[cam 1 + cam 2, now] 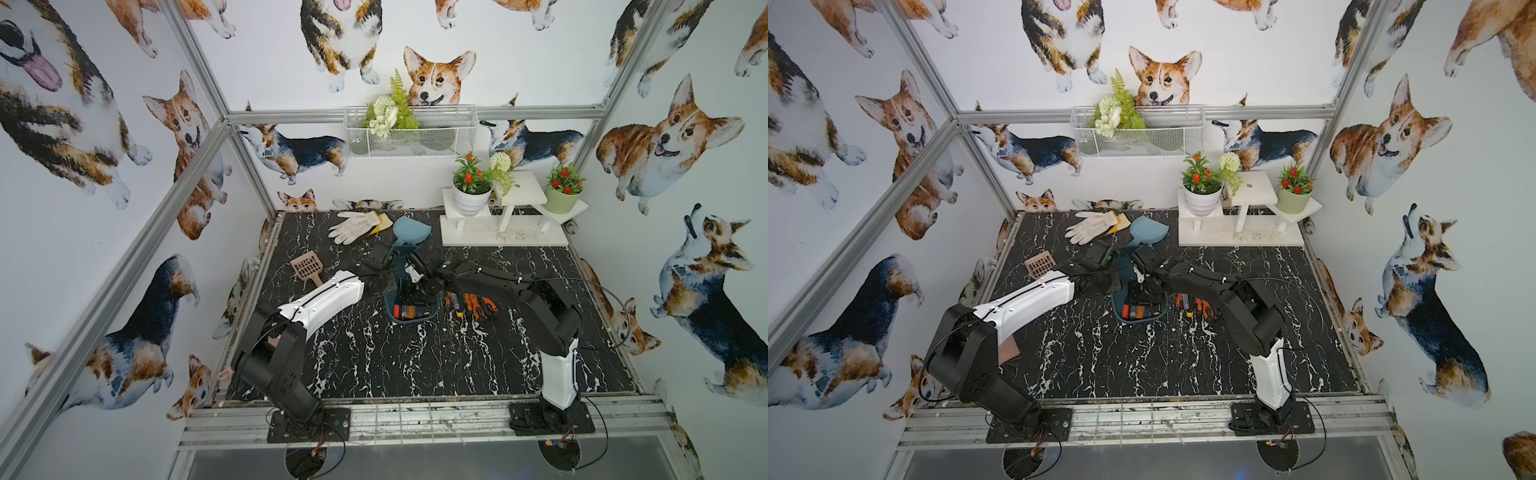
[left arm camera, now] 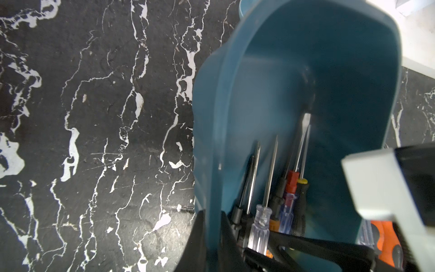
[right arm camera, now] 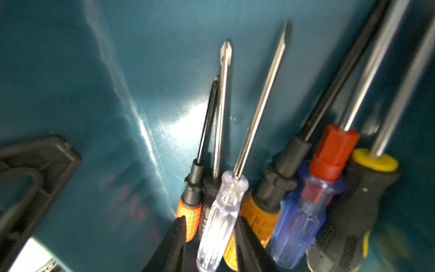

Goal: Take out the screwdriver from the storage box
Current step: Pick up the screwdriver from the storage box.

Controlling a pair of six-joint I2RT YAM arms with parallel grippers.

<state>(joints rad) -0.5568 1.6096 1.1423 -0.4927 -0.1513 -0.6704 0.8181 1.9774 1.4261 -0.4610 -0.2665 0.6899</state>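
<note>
Left tool: pinches the box wall, likely steadying it for you.
Right tool: spread astride the clear screwdriver handle, not yet clamped.
Clear screwdriver: inside the box, among other screwdrivers.

Glossy plastic storage box (steel screwdriver shafts)

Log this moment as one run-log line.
left fingers: shut on wall of storage box | right fingers: open, straddling clear-handled screwdriver | phase: pre-grasp
</note>
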